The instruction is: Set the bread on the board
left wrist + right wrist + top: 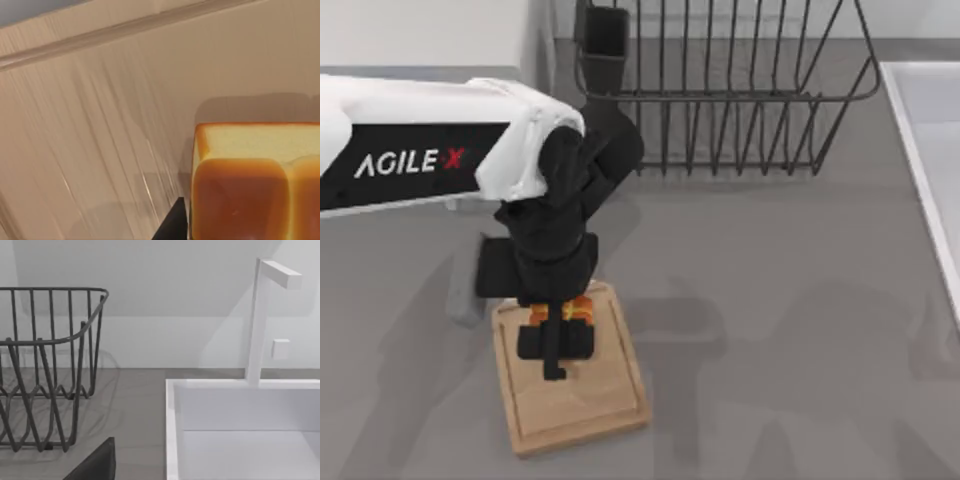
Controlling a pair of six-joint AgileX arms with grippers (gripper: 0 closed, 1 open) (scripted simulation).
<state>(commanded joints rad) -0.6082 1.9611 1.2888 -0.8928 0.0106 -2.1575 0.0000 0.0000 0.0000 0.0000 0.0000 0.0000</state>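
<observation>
One left arm, white shell lettered "AGILE X", reaches over the grey tabletop and ends in a black left pincer clenched on the bread. There is one bread: a block of glossy golden-orange rolls with a paler yellow side, held at the board's far end; whether it touches the wood I cannot tell. One board, light grained wood with rounded corners and an edge groove, lies left of centre. One dark wire dish rack stands behind. One white sink with a squared tap sits right.
</observation>
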